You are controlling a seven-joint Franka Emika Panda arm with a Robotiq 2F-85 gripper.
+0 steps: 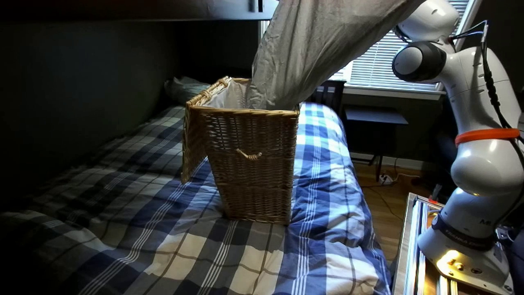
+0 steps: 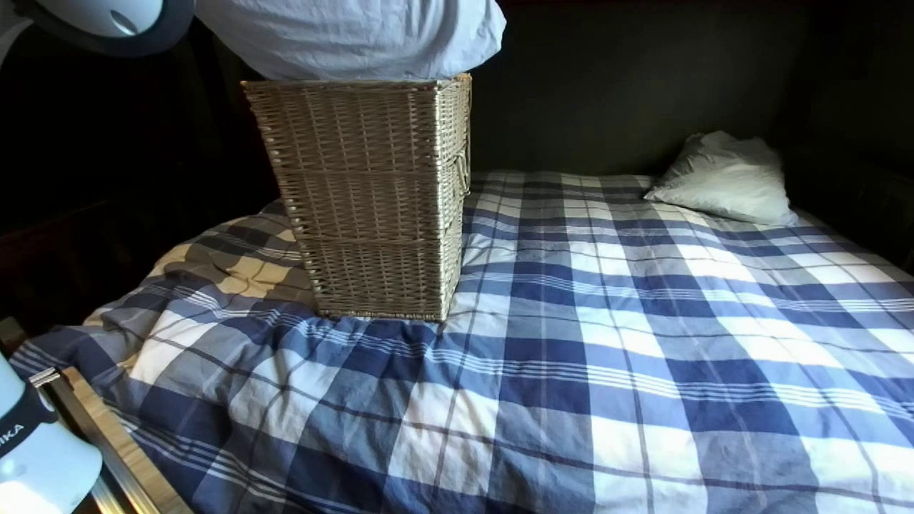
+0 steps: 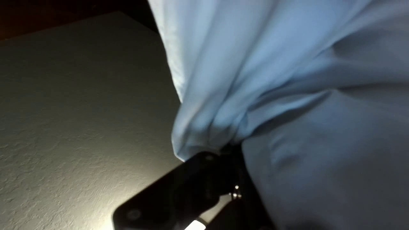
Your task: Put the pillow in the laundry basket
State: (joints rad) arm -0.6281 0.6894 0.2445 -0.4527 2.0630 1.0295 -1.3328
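The pillow [image 1: 319, 53] is a large, soft body in plain white cloth. In an exterior view it reads grey against the window [image 1: 385, 61], carries fine wrinkles over its surface, and slopes from the upper right down to the laundry basket [image 1: 254, 188], narrowing towards its lower end. That end sits in the mouth of the basket, beside the pale lining [image 1: 231, 96]; how far it reaches inside cannot be told, as the wicker hides it. In an exterior view the pillow bulges, full and rounded, above the basket rim [image 2: 371, 86], its outline extending past the basket on both sides.

The claw [image 3: 228, 151] is clamped on the pillow. In the wrist view the cloth, tinted pale blue, gathers into tight pleats at the grip and fans out in long folds.

The basket stands upright on the plaid bedcover [image 1: 159, 205]. Its wicker lid [image 1: 194, 143] hangs down one side. A second pillow [image 2: 725, 178] lies well apart.
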